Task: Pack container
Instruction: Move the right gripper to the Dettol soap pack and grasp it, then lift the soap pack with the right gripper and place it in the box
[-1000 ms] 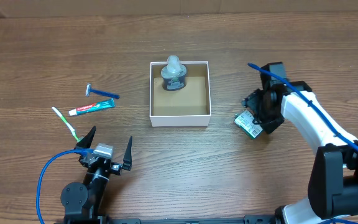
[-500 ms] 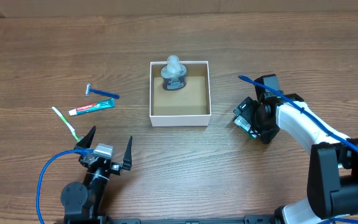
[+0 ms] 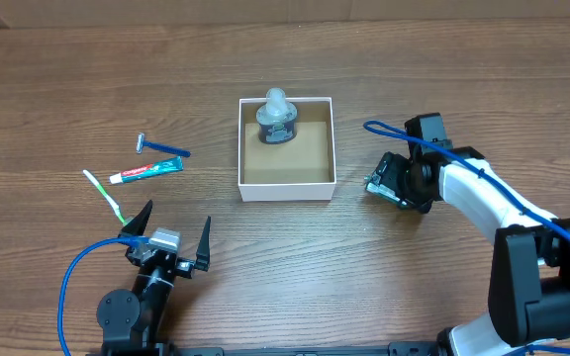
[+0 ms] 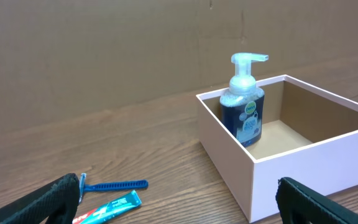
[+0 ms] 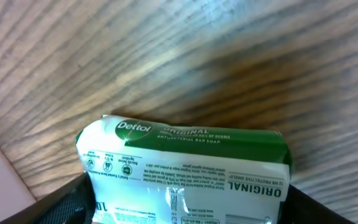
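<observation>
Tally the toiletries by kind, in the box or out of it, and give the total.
Pump bottle, in the container: 1
Razor: 1
Toothpaste tube: 1
Toothbrush: 1
Soap bar pack: 1
Total: 5

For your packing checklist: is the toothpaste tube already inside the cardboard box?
No, the toothpaste tube lies outside, left of the cardboard box.
</observation>
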`<state>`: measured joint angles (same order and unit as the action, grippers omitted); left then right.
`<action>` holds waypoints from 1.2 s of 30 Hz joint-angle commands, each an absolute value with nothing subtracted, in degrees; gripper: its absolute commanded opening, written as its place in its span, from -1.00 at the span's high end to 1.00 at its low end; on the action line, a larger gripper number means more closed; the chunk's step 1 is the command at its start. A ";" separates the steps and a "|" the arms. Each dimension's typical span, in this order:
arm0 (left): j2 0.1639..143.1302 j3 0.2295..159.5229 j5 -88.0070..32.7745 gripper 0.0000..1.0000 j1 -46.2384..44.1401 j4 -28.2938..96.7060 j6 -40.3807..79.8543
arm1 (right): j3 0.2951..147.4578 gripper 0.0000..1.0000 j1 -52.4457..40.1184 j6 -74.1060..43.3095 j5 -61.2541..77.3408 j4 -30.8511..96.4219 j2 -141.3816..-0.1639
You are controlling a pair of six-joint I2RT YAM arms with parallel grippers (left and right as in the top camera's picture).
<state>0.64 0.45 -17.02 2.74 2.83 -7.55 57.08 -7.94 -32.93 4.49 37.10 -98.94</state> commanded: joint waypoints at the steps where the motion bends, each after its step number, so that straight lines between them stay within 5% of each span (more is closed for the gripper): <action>1: 0.32 0.27 -17.45 -1.00 2.98 2.79 -8.16 | 65.69 -0.52 -8.03 -27.53 4.10 40.07 -98.65; 13: 0.32 0.27 -17.45 -1.00 2.98 2.79 -8.16 | 87.92 -0.54 -9.47 -17.96 14.63 51.29 -96.53; 22: 0.32 0.27 -17.45 -1.00 2.98 2.79 -8.16 | 87.35 -0.83 -10.02 -19.11 3.42 50.02 -108.68; 32: 0.32 0.27 -17.45 -1.00 2.98 2.79 -8.16 | 86.61 -0.78 -8.97 -7.40 -0.82 47.88 -119.96; 36: 0.32 0.27 -17.45 -1.00 2.98 2.76 -8.14 | 84.62 -0.61 -8.56 -7.38 -0.80 47.03 -120.55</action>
<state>0.64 0.45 -16.99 2.74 2.81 -7.55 85.67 -8.95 -8.62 -0.27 47.51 -120.11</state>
